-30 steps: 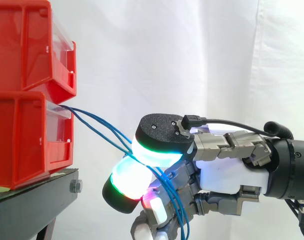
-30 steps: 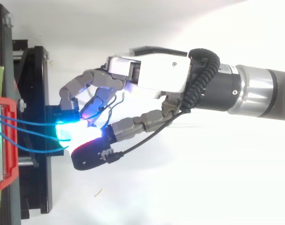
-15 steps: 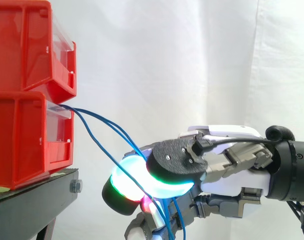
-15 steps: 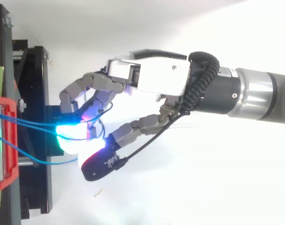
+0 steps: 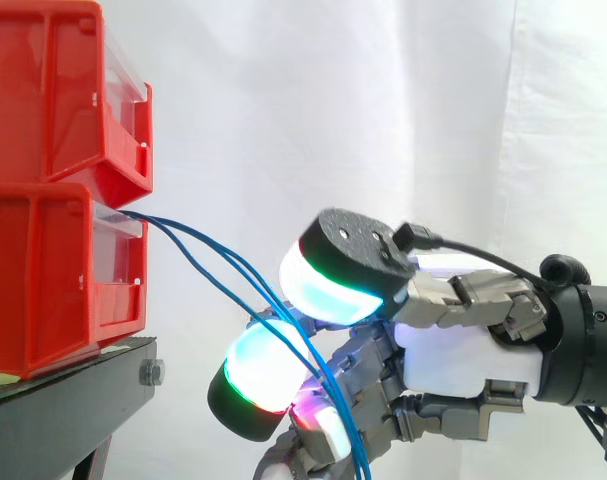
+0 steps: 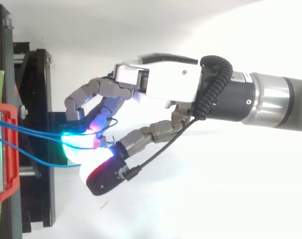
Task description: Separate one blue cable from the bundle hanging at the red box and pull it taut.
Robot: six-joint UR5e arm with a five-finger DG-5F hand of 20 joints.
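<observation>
Several blue cables (image 5: 198,250) leave the front of the lower red bin (image 5: 53,280) and sag down to the right. They cross a glowing finger pad (image 5: 258,370) and drop out of sight among the curled fingers. My hand (image 5: 463,360) comes in from the right. Its thumb pad sits just above that finger pad, and the cables run between the two. From above, two cables (image 6: 36,132) reach my fingertips, while a third loops lower under the thumb side of the hand (image 6: 165,82). All the cables hang slack.
A second red bin (image 5: 53,90) is stacked on the lower one, both on a black stand (image 5: 63,410) at the left. The stand's frame (image 6: 39,99) lies to the left of my fingertips. A white curtain hangs behind.
The thumb pad dropped beside the finger pad half a second ago and has now risen above it again. The cables sag a little differently, and the hand stays in about the same place.
</observation>
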